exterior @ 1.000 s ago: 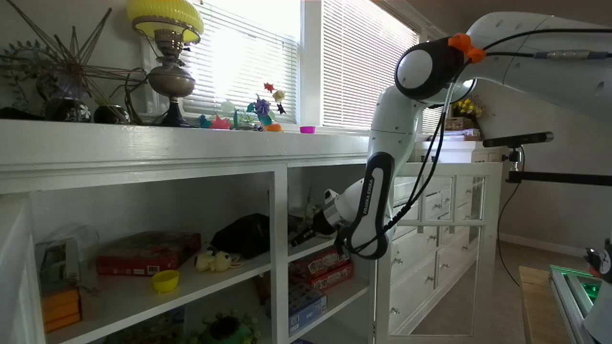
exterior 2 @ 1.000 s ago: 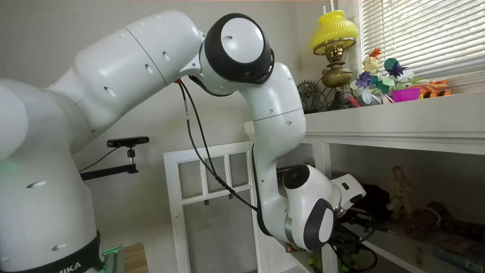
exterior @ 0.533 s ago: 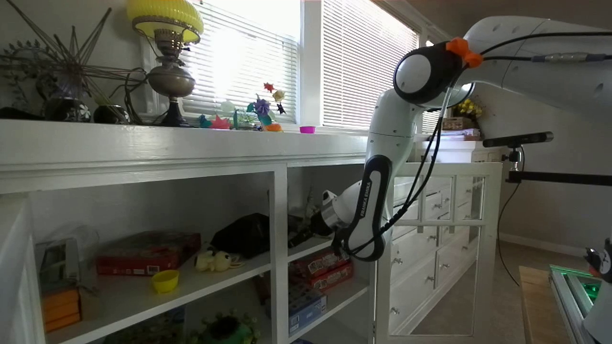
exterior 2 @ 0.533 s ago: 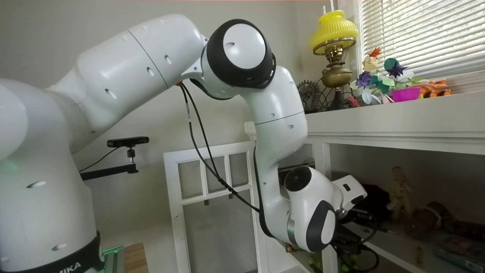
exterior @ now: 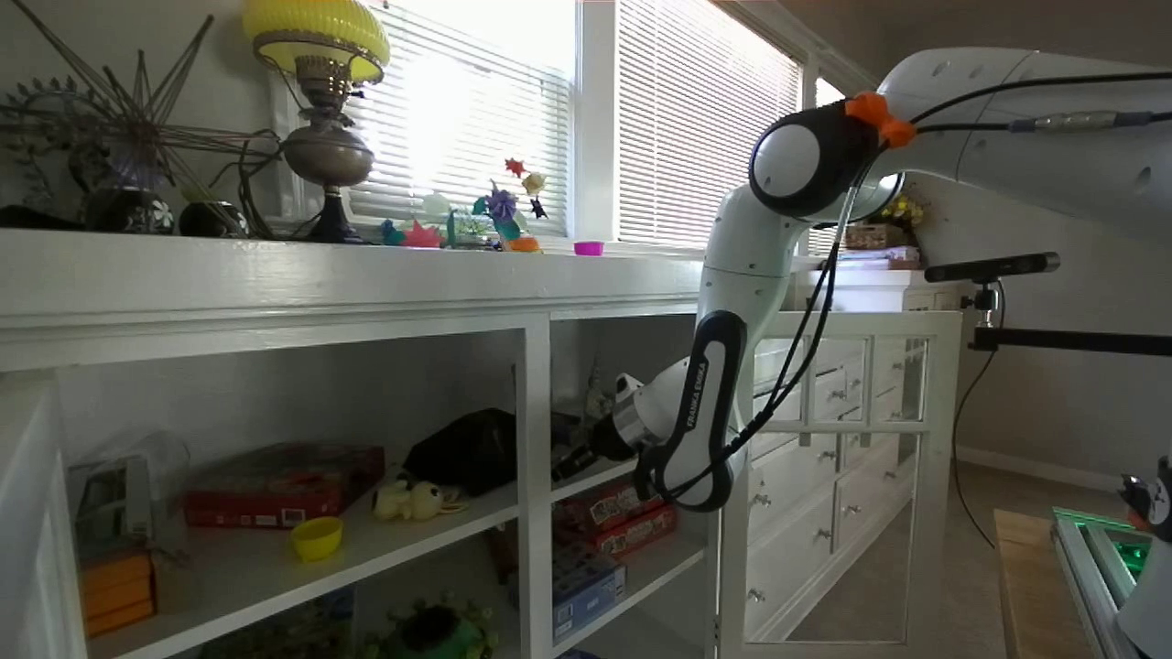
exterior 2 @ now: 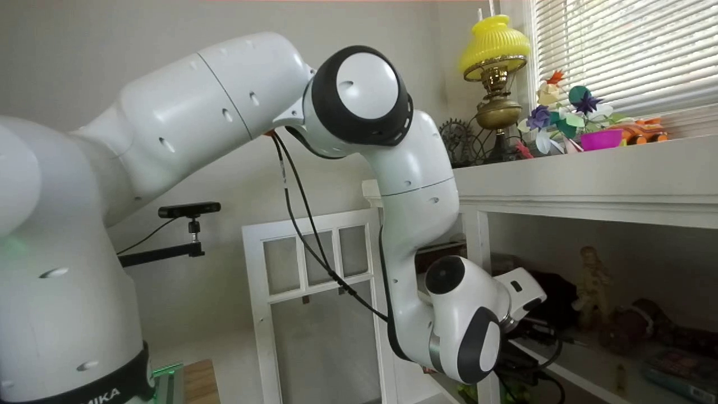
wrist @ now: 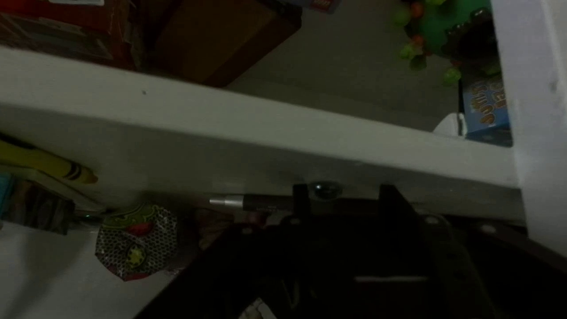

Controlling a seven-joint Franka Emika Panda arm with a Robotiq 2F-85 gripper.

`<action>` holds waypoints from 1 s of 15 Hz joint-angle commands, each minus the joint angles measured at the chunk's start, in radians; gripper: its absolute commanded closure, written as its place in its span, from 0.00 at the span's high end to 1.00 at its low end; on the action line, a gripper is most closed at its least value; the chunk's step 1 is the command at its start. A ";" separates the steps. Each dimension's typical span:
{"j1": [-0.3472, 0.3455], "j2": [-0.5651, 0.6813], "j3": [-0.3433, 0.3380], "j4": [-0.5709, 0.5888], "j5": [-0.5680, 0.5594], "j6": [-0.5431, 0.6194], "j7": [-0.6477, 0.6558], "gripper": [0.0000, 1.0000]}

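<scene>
Low over the white shelf, my gripper (wrist: pixel 344 191) stands part open in the wrist view, its dark fingers (wrist: pixel 300 197) well apart. In the gap, close by the left finger, lies a small glossy round thing (wrist: pixel 327 190) like a marble; whether they touch I cannot tell. A dark pen (wrist: pixel 266 202) with a silver tip lies just beyond it, partly hidden by the fingers. Left of the gripper are a patterned wrapped piece (wrist: pixel 137 241) and a yellow crayon (wrist: pixel 42 161). An exterior view has the gripper (exterior: pixel 566 465) inside the cabinet's right compartment.
The shelf's front edge (wrist: pixel 248 119) runs close to the fingers, and an upright post (wrist: pixel 529 102) stands to the right. Boxes (exterior: pixel 627 517) sit on the shelf below. A yellow cup (exterior: pixel 317 538) and a black bag (exterior: pixel 469 450) occupy the neighbouring compartment.
The arm's elbow has sunk steadily in both exterior views. The wrist has come slightly lower, and the gripper has shifted a little farther down and into the shelf. Surrounding things stay put.
</scene>
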 commanded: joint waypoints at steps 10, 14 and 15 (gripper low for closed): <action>0.004 0.050 -0.003 0.080 0.026 -0.011 -0.017 0.22; 0.015 0.026 -0.007 0.047 0.043 -0.033 -0.017 0.04; 0.017 0.025 -0.008 0.043 0.045 -0.035 -0.018 0.06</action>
